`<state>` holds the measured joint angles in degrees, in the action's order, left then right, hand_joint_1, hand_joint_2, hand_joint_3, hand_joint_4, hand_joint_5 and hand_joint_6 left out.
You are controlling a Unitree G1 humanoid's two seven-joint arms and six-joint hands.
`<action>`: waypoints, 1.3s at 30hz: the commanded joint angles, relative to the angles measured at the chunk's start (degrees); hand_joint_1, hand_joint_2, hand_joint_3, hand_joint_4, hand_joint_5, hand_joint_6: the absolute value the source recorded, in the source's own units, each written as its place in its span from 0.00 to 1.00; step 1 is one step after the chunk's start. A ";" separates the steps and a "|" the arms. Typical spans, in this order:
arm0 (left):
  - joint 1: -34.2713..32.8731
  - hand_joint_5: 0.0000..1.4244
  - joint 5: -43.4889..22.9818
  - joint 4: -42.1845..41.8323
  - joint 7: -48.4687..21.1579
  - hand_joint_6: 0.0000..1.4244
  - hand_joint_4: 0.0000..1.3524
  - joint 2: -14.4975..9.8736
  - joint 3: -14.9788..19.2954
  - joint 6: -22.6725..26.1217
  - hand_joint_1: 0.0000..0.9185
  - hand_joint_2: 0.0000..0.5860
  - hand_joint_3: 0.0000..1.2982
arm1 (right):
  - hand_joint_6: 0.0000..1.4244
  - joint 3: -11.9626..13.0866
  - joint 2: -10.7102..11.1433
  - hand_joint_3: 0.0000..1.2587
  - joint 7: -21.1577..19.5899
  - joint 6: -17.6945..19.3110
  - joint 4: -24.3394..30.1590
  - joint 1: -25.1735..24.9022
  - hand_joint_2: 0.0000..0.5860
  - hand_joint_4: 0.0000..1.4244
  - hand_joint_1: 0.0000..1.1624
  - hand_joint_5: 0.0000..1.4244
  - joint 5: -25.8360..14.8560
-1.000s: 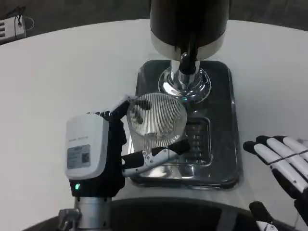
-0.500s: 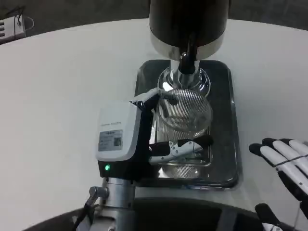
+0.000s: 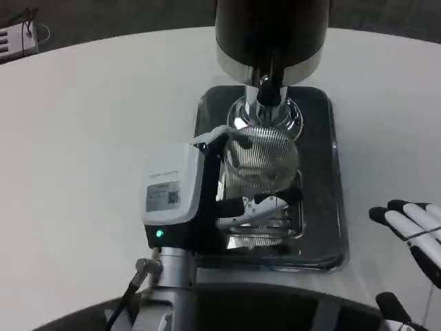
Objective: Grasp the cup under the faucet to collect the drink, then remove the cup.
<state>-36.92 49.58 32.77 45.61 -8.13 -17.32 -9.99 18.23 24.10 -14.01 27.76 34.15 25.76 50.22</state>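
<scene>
Head view. The round white worktop (image 3: 89, 138) carries a dark rectangular metal drip tray (image 3: 324, 172) with a glossy raised rim. At the rear of the tray stands a drinks dispenser with a black cylindrical body (image 3: 272, 27) ringed by a chrome band, set on a polished chrome pedestal base (image 3: 293, 117). A short chrome faucet (image 3: 269, 89) with a black lever projects downward from the front of the dispenser body.

The clear ribbed plastic cup (image 3: 262, 155) is positioned over the tray, directly in front of the pedestal base and just below the faucet, with its open mouth tilted toward the camera. No liquid level can be determined inside it.

The left hand (image 3: 207, 200) holds the cup. Its white back, bearing a label and a lit green indicator, faces the camera at the left edge of the tray. The thumb lies across the lower front of the cup wall, and another digit lies against the upper left rim.

The right hand (image 3: 413, 231) hovers off the tray near the right edge of the worktop, well apart from the cup. Its white and black fingers are extended and spread, holding nothing.

A small pale object (image 3: 21, 41) lies at the far left corner; its type cannot be determined.
</scene>
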 commanded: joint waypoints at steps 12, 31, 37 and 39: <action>2.29 0.44 -3.77 -1.86 -2.87 0.60 0.04 -2.98 -0.85 -0.22 0.11 0.04 0.12 | 0.17 0.29 -0.96 0.14 0.53 0.15 0.55 0.36 0.83 0.11 0.23 0.14 -0.78; 11.35 0.26 -10.62 -23.81 -9.18 0.25 0.00 -7.29 7.43 -1.68 0.00 0.10 0.07 | 0.19 0.75 -1.87 0.14 0.64 -0.39 0.43 0.33 0.83 0.11 0.23 0.14 -1.30; 18.02 0.13 -13.83 -37.63 -14.08 0.10 0.00 -5.21 11.42 1.12 0.00 0.25 0.00 | 0.19 -0.01 -2.18 0.14 0.86 0.08 0.40 0.82 0.83 0.11 0.23 0.15 -0.97; 19.59 0.07 -14.82 -41.06 -16.28 0.03 0.00 -4.38 11.97 2.23 0.00 0.27 0.00 | 0.19 -0.34 -2.27 0.14 0.90 0.26 0.49 1.02 0.83 0.11 0.23 0.15 -0.85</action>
<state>-20.15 36.25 -3.44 32.55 -13.67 -6.28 -9.69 18.56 22.28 -13.41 27.54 34.25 25.96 49.60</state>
